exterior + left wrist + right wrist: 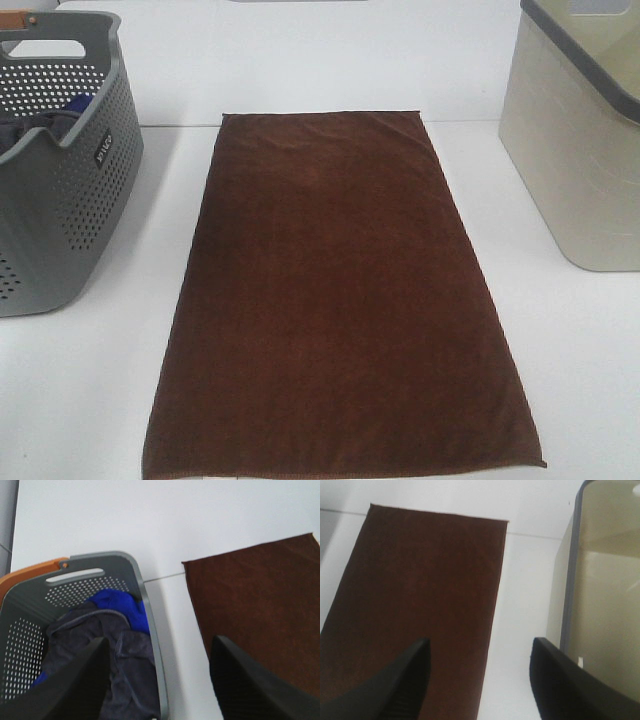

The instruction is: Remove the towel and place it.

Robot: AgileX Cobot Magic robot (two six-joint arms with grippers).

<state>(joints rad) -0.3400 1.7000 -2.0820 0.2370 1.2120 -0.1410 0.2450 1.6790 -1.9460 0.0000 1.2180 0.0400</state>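
Towel (340, 300): dark reddish-brown plush, spread flat and full-length on the white surface (590, 360), lying between two baskets, long axis running from the near edge toward the back wall. Far edge straight and close to the seam at the back of the surface; near corners at the bottom of the high view, right one slightly curled. No folds, only faint creases near the far end.

Grey perforated basket (70, 200) at the left, just beside the towel's far left part but apart from it, a strip of bare surface between. Inside, seen from the left wrist: a dark grey garment (115, 655) heaped over a bright blue cloth (120, 607); orange trim (30, 572) along the basket's outer rim.

Beige basket (570, 170) with a grey rim at the right, also clear of the towel, nothing discernible inside from these views.

Left gripper (157, 680): jaws part open, nothing between them, hanging above the grey basket's near wall and the bare strip beside the towel's corner. One finger over the clothes, the other over the towel's edge.

Right gripper (477, 680): jaws likewise part open and empty, hanging above the towel's right edge and the gap next to the beige basket.

Neither gripper visible in the high view; neither touching the towel.
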